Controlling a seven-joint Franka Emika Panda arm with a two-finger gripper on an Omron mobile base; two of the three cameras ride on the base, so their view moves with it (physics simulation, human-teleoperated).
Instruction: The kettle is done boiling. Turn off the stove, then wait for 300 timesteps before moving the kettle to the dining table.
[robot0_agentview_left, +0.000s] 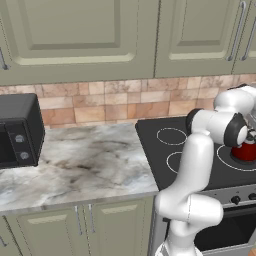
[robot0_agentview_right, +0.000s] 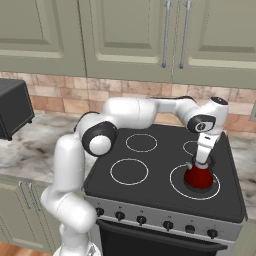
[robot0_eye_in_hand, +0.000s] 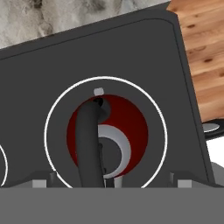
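Now, low right of frame, the gripper (robot0_agentview_right: 202, 162) hovers, jaws apart, over the squat red kettle (robot0_agentview_right: 199, 176), poised to grasp its handle.

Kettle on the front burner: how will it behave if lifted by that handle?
The kettle looks rigid and squat, so it probably won't tip on the stove. Its thin arched handle could let it swing. The open gripper hovers directly above.

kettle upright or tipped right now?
Upright. The kettle sits flat inside the front right burner ring of the stove; the hand view looks straight down on its handle and lid, centred in the ring.
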